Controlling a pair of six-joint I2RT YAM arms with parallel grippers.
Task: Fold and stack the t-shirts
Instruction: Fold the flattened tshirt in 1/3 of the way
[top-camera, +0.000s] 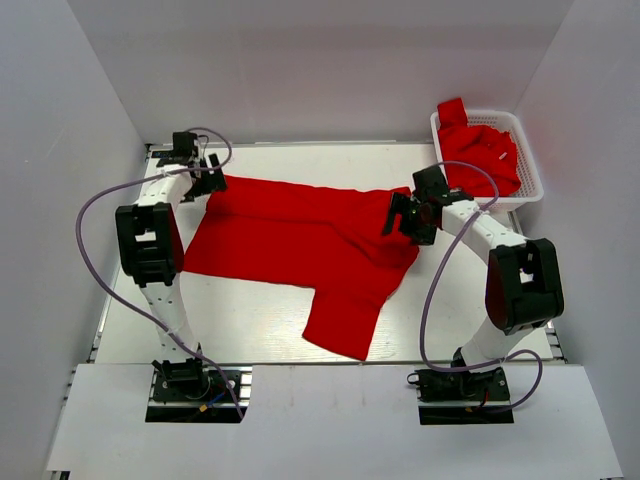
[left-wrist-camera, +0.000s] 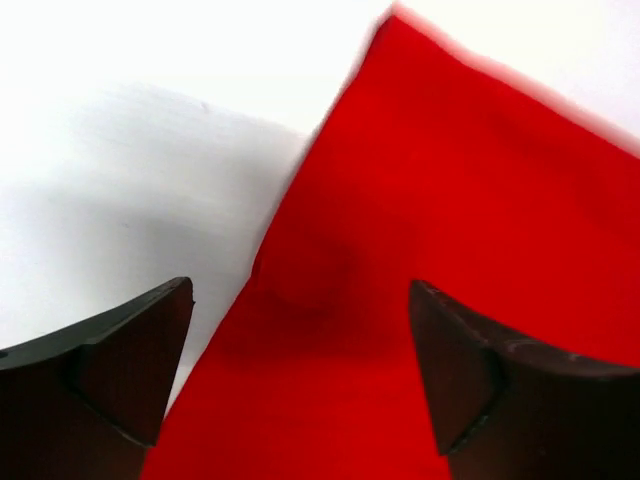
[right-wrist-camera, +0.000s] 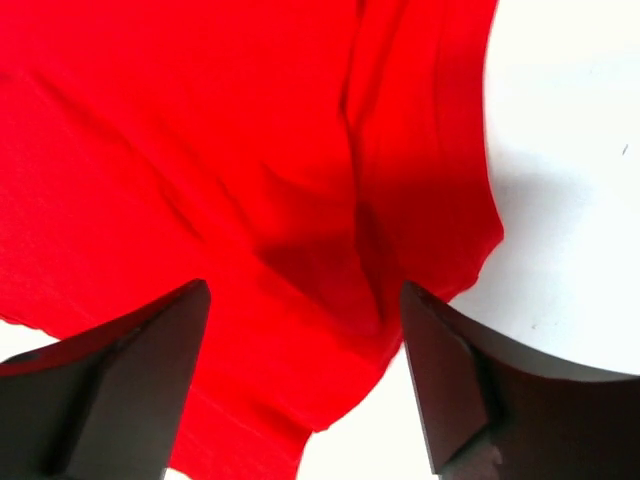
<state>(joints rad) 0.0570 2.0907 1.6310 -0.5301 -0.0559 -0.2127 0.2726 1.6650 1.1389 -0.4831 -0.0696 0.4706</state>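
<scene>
A red t-shirt (top-camera: 300, 245) lies spread on the white table, one sleeve pointing to the near edge. My left gripper (top-camera: 207, 180) is open just above the shirt's far left corner; the wrist view shows red cloth (left-wrist-camera: 400, 250) between its spread fingers (left-wrist-camera: 455, 375). My right gripper (top-camera: 398, 215) is open above the shirt's far right part, near the collar; its wrist view shows wrinkled red cloth (right-wrist-camera: 280, 200) and its edge between the fingers (right-wrist-camera: 445, 380). Neither holds anything.
A white plastic basket (top-camera: 528, 160) stands at the back right corner with more red t-shirts (top-camera: 480, 150) bundled inside, one hanging over its far rim. White walls enclose the table on three sides.
</scene>
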